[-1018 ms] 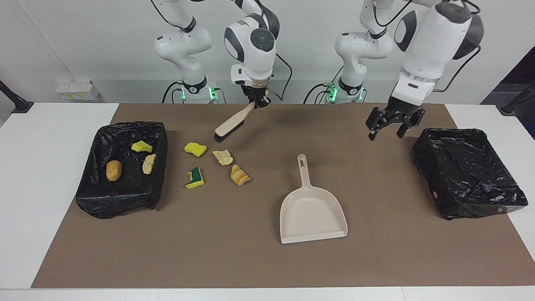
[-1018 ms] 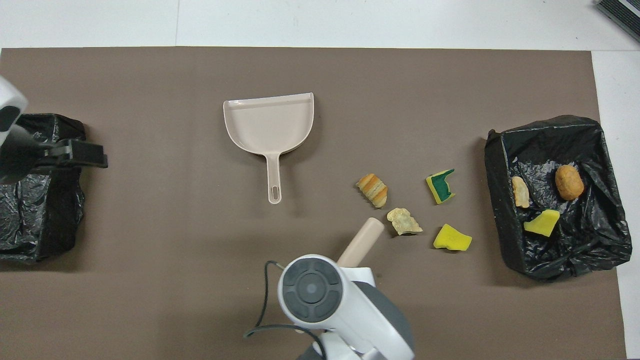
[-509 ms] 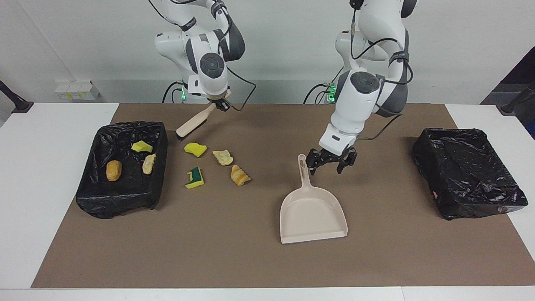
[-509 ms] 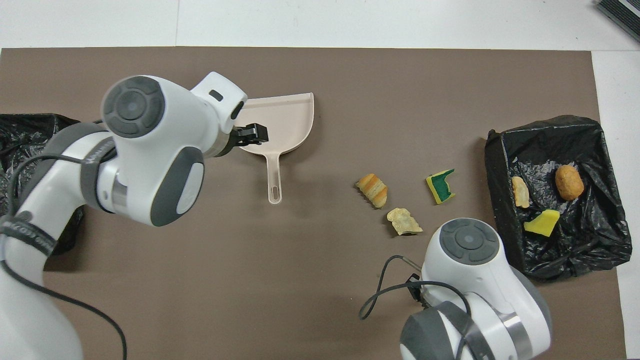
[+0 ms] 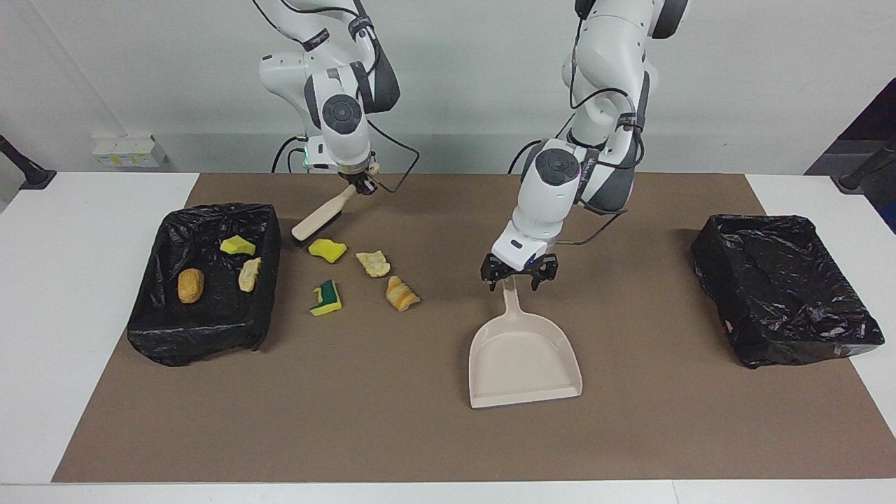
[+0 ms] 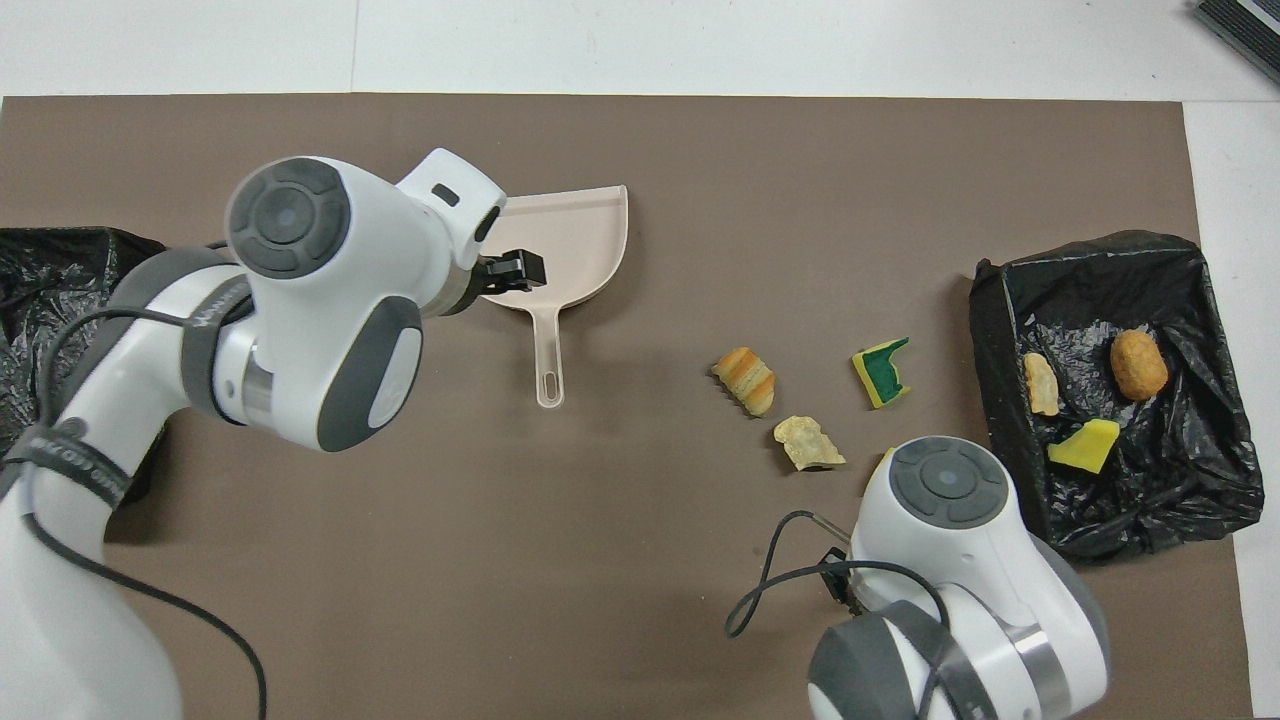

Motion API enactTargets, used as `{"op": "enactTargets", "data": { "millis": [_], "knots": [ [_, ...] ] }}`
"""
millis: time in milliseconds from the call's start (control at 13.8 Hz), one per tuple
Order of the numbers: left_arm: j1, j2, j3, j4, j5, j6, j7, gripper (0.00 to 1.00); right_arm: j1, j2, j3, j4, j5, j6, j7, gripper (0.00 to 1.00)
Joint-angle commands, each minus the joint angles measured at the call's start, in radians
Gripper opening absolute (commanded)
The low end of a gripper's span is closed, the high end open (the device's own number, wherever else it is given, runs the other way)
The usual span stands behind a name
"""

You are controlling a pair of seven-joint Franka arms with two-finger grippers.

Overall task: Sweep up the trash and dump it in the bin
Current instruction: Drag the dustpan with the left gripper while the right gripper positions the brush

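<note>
Left gripper point(image 5: 519, 275) spread open over the dustpan point(image 5: 523, 350) handle, right gripper point(image 5: 364, 183) clamped on the brush point(image 5: 318, 218), above a yellow sponge point(image 5: 327, 249).

My left gripper point(image 5: 519, 278) has swung over to the dustpan point(image 5: 523, 357) handle; my right gripper point(image 5: 363, 186) carried the brush point(image 5: 316, 218) toward the right arm's end.

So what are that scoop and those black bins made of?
The dustpan looks like smooth, matte beige plastic, moulded in one piece with a hang-hole in its handle. Each bin shows only crinkled, glossy black plastic film, probably a liner; what lies beneath is hidden.
</note>
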Motion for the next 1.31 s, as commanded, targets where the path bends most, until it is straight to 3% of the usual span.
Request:
{"op": "enactTargets", "data": {
  "millis": [0, 218, 291, 364, 436, 873, 1236],
  "knots": [
    [-0.019, -0.02, 0.016, -0.05, 0.01, 0.048, 0.001, 1.0, 0.023, 0.116, 0.007, 0.03, 0.012, 0.153, -0.027, 0.0],
    [-0.025, -0.016, 0.017, -0.039, 0.014, 0.031, 0.001, 0.92, 0.024, 0.239, 0.007, 0.197, 0.009, 0.165, -0.03, 0.0],
    [-0.024, -0.016, 0.019, -0.034, 0.02, 0.027, 0.001, 0.82, 0.026, 0.291, 0.005, 0.26, 0.007, 0.169, -0.03, 0.0],
    [-0.024, -0.016, 0.019, -0.03, 0.022, 0.025, 0.001, 0.62, 0.027, 0.354, 0.005, 0.32, 0.007, 0.17, -0.029, 0.0],
    [-0.024, -0.014, 0.019, -0.03, 0.022, 0.013, 0.004, 0.01, 0.03, 0.417, 0.005, 0.385, 0.007, 0.175, -0.027, 0.0],
    [-0.009, -0.026, 0.019, -0.03, 0.161, 0.002, 0.193, 0.0, 0.012, 0.594, 0.002, 0.728, 0.0, 0.023, -0.029, 0.0],
    [0.07, -0.14, 0.026, -0.03, 0.163, -0.196, 0.611, 0.0, -0.049, 0.516, 0.002, 0.745, 0.001, -0.083, -0.091, 0.0]
  ]
}}
